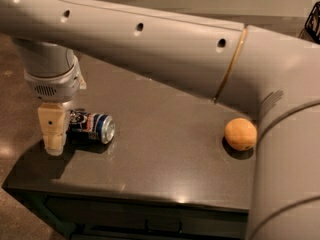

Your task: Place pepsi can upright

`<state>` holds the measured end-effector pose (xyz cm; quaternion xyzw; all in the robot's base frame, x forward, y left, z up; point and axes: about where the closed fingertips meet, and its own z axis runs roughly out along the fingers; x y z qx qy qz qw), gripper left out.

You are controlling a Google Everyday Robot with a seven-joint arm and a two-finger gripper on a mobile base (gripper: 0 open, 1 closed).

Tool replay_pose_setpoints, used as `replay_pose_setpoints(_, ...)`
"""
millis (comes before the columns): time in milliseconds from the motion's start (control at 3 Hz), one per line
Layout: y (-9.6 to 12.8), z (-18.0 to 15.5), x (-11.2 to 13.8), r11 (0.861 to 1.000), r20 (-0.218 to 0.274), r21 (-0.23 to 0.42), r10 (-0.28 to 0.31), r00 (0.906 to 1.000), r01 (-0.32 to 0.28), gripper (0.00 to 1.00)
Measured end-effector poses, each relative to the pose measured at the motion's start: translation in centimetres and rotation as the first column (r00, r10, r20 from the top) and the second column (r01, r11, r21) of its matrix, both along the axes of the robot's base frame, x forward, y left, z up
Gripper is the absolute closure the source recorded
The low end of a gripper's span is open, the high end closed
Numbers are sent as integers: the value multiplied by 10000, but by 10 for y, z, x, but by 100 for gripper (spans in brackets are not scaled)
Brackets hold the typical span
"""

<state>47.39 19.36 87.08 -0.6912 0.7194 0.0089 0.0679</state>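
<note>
The pepsi can (92, 126) lies on its side on the dark grey table (165, 164) near the left front corner, its silver end facing right. It is dark blue with a red-white band. My gripper (54, 141) hangs down from the wrist at the can's left end, low over the table and right beside or touching the can. The can's left end is hidden behind the gripper.
An orange (240, 134) sits on the table at the right. My large grey arm (165, 49) spans the top of the view and hides the back of the table. The table's front edge (130, 194) and left corner are close to the can.
</note>
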Motion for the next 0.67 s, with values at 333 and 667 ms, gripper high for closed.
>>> replay_pose_setpoints(333, 5, -8, 3, 9999, -48, -139, -38, 10000, 38, 16)
replay_pose_setpoints(667, 2, -18, 6, 9994, -91, -327, -120, 9999, 117, 39)
